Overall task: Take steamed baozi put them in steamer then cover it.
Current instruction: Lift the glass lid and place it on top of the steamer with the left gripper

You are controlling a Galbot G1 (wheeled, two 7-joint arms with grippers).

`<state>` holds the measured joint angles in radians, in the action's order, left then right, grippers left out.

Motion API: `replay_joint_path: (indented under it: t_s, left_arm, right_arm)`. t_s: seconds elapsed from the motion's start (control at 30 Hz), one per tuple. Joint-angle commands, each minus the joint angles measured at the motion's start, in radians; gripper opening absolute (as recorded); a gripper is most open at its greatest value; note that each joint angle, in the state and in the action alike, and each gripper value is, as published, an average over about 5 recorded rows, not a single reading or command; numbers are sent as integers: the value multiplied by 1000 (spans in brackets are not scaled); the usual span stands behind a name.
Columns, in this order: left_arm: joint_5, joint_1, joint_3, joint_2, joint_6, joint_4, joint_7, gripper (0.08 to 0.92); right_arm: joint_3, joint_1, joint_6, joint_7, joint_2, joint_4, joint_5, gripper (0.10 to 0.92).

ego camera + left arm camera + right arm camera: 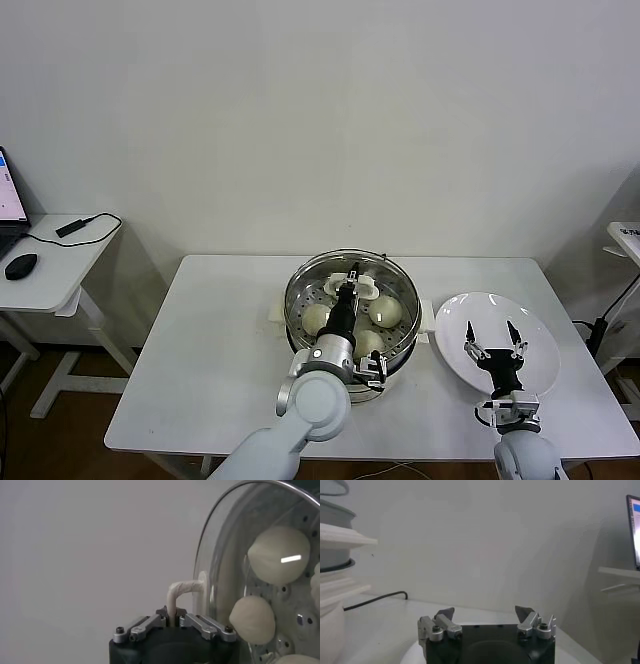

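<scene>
The steel steamer point(290, 312) stands mid-table on its white base. The glass lid point(398, 280) is held just above it, and three baozi point(316, 318) point(385, 311) point(368, 343) show through the glass. My left gripper point(350, 286) is above the pot, shut on the lid's white handle point(181, 589). In the left wrist view the lid point(212, 575) fills the side, with baozi point(278, 555) point(252, 620) on the perforated tray behind it. My right gripper point(495, 342) point(485, 614) hangs open and empty above the white plate point(535, 318).
The white table point(220, 350) has bare surface on the robot's left of the steamer. A side desk point(45, 280) with a mouse point(20, 266) and a laptop stands further left. Another white stand point(625, 235) is at the far right.
</scene>
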<state>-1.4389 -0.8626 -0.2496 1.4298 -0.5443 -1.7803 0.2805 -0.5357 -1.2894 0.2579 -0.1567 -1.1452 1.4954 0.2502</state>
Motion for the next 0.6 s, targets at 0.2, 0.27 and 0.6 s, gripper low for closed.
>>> replay_joint_path:
  t_s: [0.2,0.27,0.6]
  left_arm:
    - [-29,-11,-4,36,-3,29,0,193]
    - [-30,-12,-4,37,-4,30,-1,193]
    - [-41,-16,10,28,4,46,-2,193]
  right_arm:
    - [1,5,3,0,-1,-13,-4,823]
    - [1,5,5,0,-1,-15,-4,823]
    - [3,11,12,0,-2,-18,-4,823]
